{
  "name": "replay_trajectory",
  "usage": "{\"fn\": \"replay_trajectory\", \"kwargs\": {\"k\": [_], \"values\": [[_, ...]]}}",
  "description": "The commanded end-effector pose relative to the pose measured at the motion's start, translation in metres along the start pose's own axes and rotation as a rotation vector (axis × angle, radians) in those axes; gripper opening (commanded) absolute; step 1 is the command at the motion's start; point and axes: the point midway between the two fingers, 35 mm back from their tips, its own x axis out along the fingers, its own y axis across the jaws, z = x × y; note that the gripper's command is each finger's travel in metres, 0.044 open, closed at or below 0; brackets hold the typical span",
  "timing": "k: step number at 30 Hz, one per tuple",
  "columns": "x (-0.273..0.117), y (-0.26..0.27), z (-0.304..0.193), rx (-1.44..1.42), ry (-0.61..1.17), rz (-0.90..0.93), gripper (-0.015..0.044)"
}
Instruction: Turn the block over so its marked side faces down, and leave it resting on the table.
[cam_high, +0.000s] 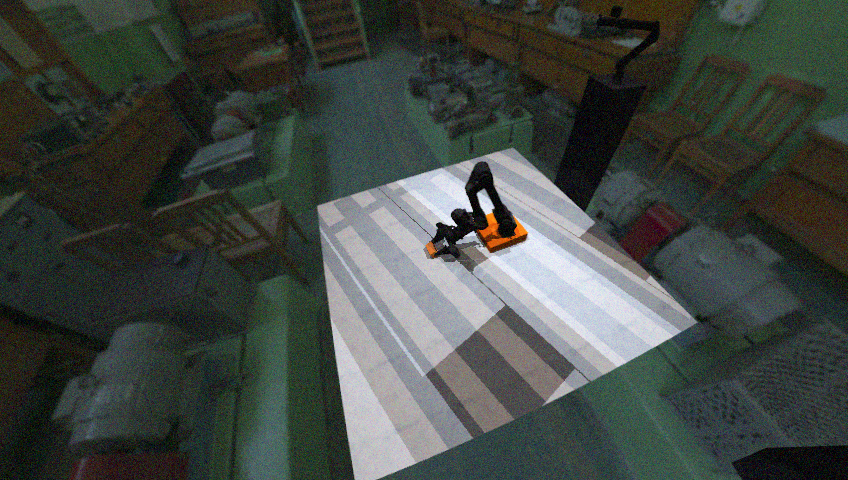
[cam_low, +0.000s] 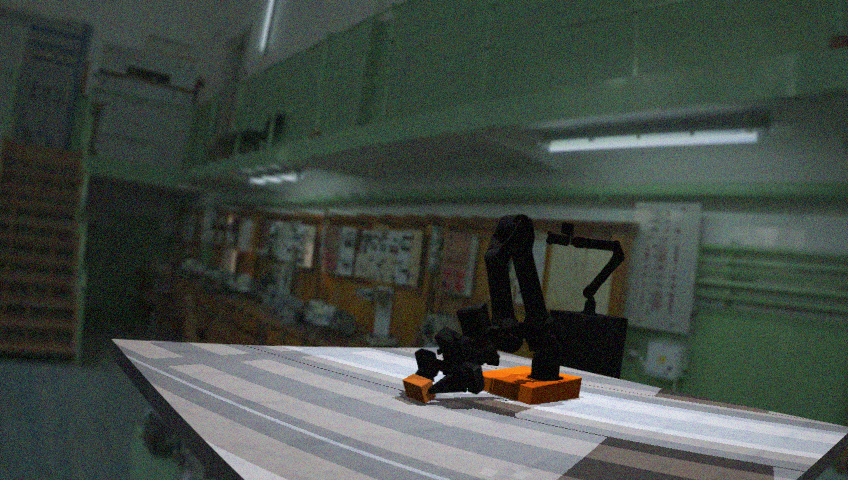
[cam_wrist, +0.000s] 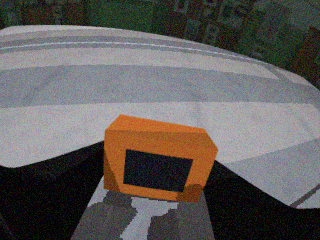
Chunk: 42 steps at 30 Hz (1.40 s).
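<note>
Block (cam_high: 431, 249) (cam_low: 418, 387) (cam_wrist: 157, 141), top view: nine o'clock of my orange base (cam_high: 503, 240) (cam_low: 550, 390). Exterior: tilted, at tabletop (cam_high: 380, 285) (cam_low: 333, 410) (cam_wrist: 50, 120) level. Wrist: end effector (cam_high: 445, 245) (cam_low: 429, 380) (cam_wrist: 158, 155) part-open, clamped on block, dark mark toward me; mid-turn, likely needs more pitch, then release.

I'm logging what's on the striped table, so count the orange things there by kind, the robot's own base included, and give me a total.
Orange block with a dark rectangular mark: 1
Flat orange base plate under the black arm: 1
Total: 2
</note>
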Motion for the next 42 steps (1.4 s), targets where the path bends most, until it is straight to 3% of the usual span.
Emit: {"fn": "replay_trajectory", "kwargs": {"k": [1,17,42], "values": [[-0.0006,0.0006,0.0003,0.003,-0.003,0.004,0.0026],[-0.0006,0.0006,0.0003,0.003,-0.003,0.004,0.0440],[-0.0006,0.0006,0.0003,0.003,-0.003,0.004,0.0440]]}}
